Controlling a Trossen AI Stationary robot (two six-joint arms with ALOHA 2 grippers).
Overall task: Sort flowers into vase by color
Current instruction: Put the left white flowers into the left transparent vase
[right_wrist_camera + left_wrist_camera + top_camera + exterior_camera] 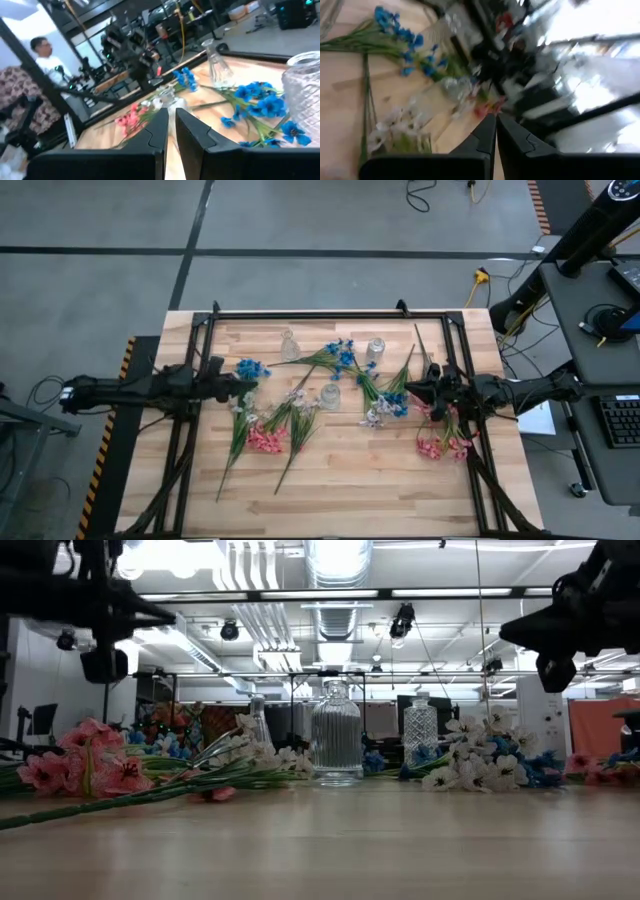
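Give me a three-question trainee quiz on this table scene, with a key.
1. True or false: a flower already stands in the ribbed glass vase.
2. How many glass vases are on the table?
3. The pink flowers lying beside the right gripper are: A) in a vase, B) on the table, C) held by the left gripper.

Key: 1. False, it is empty. 2. Three. 3. B.

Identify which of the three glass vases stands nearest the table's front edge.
The ribbed vase in the middle, among the white sprays; the other two vases stand farther back.
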